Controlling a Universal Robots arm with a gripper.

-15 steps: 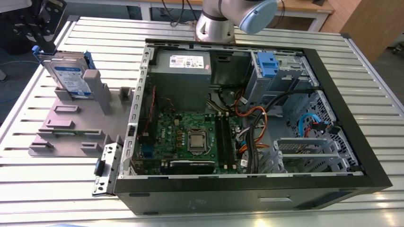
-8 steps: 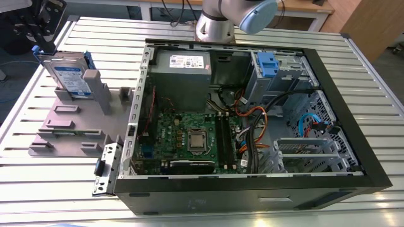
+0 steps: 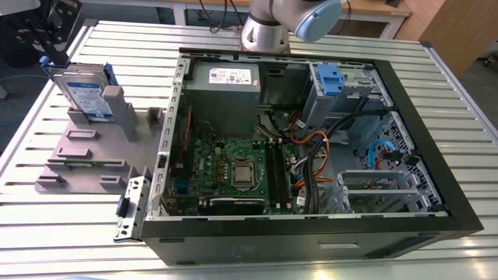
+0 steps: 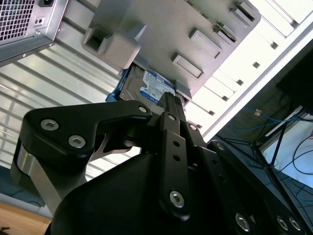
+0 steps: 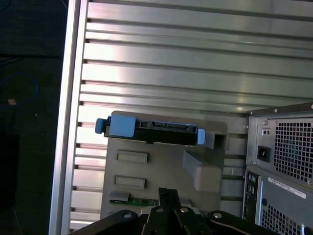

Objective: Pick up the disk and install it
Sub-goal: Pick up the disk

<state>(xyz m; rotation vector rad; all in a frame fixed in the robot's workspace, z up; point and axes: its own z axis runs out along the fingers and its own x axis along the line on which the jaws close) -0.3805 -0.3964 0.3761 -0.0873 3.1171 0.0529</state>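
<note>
My matte black metal claw [image 4: 168, 105] was dotted with silver screw heads. The flat silver-metal disk [image 3: 84, 93] wore a white-and-blue label and blue plastic rails, bright against the plain grey plastic slotted holder [image 3: 86, 157]. The ribbed silver aluminium table [image 3: 451, 87] ran in pale stripes, while the black metal computer case [image 3: 435, 157] framed a green circuit board [image 3: 233, 166].

Silver blue-railed disk [image 3: 84, 93], upright in grey holder [image 3: 78, 164]
</note>
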